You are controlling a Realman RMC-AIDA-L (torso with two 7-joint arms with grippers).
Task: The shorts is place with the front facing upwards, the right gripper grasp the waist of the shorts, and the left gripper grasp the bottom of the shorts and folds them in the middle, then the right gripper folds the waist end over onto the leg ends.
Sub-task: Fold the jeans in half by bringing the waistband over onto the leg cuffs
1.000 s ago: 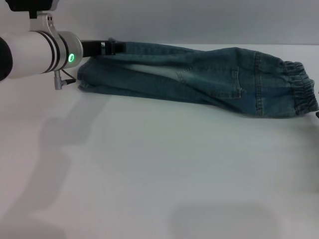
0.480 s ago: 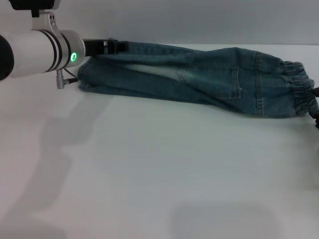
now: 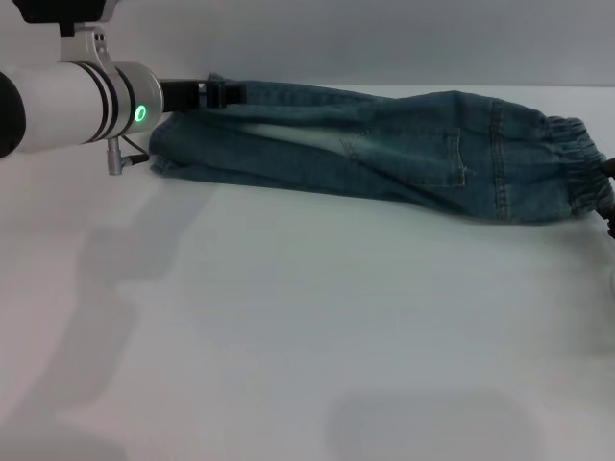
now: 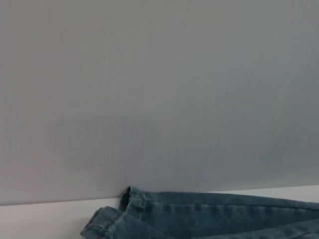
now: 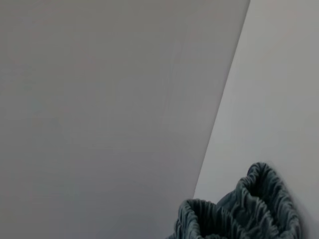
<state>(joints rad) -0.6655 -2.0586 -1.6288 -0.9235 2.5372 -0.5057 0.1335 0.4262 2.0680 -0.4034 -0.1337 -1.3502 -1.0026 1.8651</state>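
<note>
The blue denim shorts [image 3: 384, 144] lie folded lengthwise across the far part of the white table [image 3: 307, 327]. The leg ends [image 3: 173, 149] point left and the gathered waist [image 3: 577, 173] points right. My left gripper [image 3: 223, 92], on the arm with the green light, is shut on the upper leg hem at the far left. Only a dark sliver of my right gripper [image 3: 610, 197] shows, at the picture's right edge against the waist. The left wrist view has the flat hem [image 4: 149, 204] close by. The right wrist view has the ruffled waist [image 5: 259, 204] bunched up close.
A plain grey wall [image 3: 384, 38] stands right behind the shorts. The left arm's white forearm [image 3: 67, 101] hangs over the table's left side and throws a shadow below it. White table surface stretches from the shorts to the near edge.
The right gripper has come in at the right edge, up against the waist. The left gripper shifted slightly right, then back. The shorts stay put.
</note>
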